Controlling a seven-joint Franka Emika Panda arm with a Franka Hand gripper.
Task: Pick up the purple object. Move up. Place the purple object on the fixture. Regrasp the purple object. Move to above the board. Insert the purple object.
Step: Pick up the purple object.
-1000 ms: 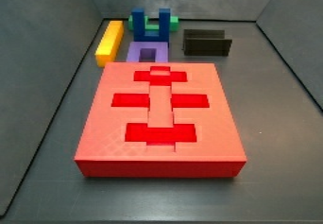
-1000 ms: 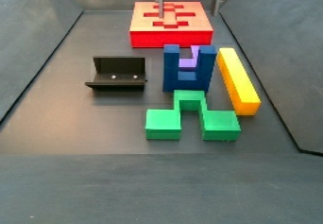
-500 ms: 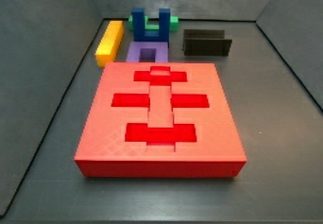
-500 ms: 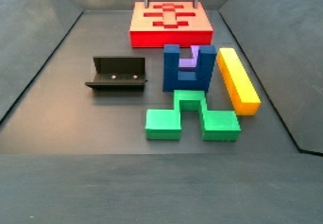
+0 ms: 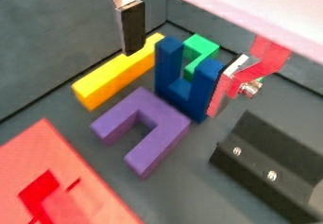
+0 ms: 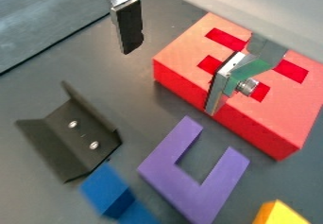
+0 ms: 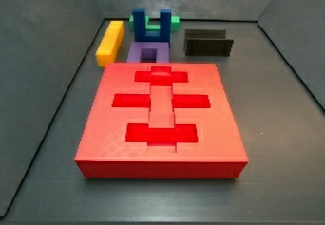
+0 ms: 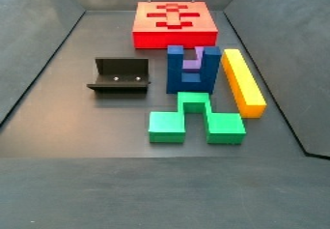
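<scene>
Because the purple object (image 5: 145, 129) lies flat on the floor, hemmed in left to right by the yellow bar (image 5: 113, 69), the blue block (image 5: 183, 77) and the fixture (image 5: 271, 162), a slightly off descent could clip a neighbour. The gripper (image 5: 190, 62) hangs above them — fingers (image 5: 130, 25) spread wide, nothing between. The board (image 6: 240, 86) sits just beside — an easy snag.

text: none readable | labels: none | pincer (image 5: 187, 46): high, unmarked
</scene>
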